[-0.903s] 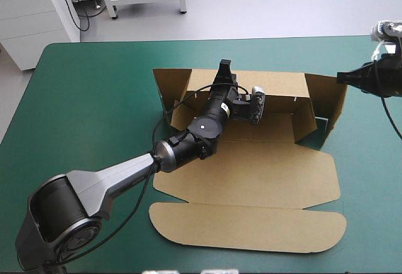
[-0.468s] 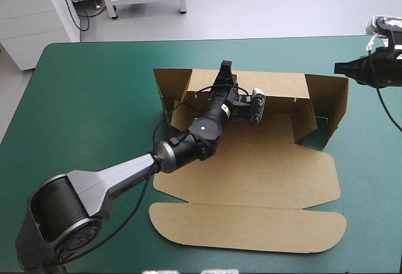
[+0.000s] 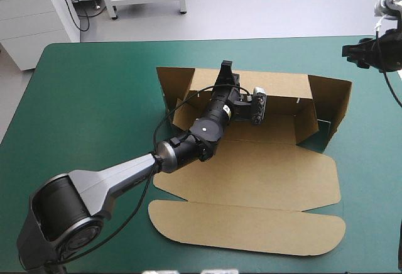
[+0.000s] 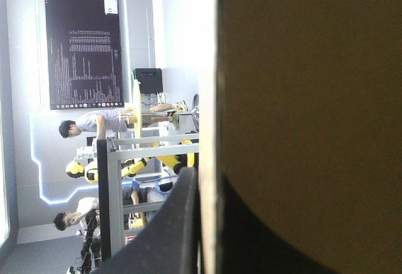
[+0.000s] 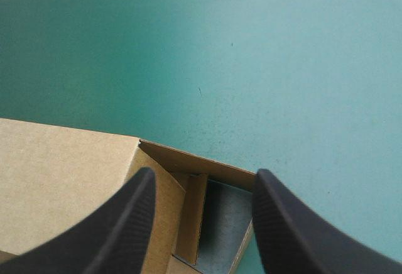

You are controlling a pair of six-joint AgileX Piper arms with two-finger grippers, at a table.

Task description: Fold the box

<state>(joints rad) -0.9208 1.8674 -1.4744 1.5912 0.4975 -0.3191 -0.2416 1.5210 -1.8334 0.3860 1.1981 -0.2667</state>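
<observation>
A: What has changed since the earlier frames?

B: Only the right tool [image 3: 347, 51]. Just before, its tip sat against the top far corner of the right wall [image 3: 336, 104]. Now it has drawn off toward the far right corner of the table [image 3: 94, 98], clear of the board. Its fingers are apart with nothing between them. The right wall stands unaided, its top edge a shade farther right than before.

A: And the left?

B: The left tool [image 3: 224, 68] has not moved. It is clamped on the top edge of the far wall [image 3: 276, 85], left of the wall's middle. The wrist view shows the board's edge running between the two black fingers.

A: Where is the box?

B: The box [image 3: 251, 173] is at mid-table, slightly right of centre. The far wall and both end walls are up. The wide panel and rounded lid flap [image 3: 251, 227] lie flat on the teal-green cover, on the near side.

A: What does that mean for the task?

B: My judgement: the right wall was raised and then let go, and nothing shows it locked. The near side is not started. Halfway at best.

A: What can't you see?

B: The left tool's tips show above the far wall in the high view. The left wrist view is mostly blocked by board, so it shows nothing of the interior. The left wall [image 3: 173, 85] is partly behind the arm. The right arm is cut off at the right. The right wrist view shows the corner with an inner flap and a gap beside it. Whether a tab is tucked, I cannot tell.
</observation>
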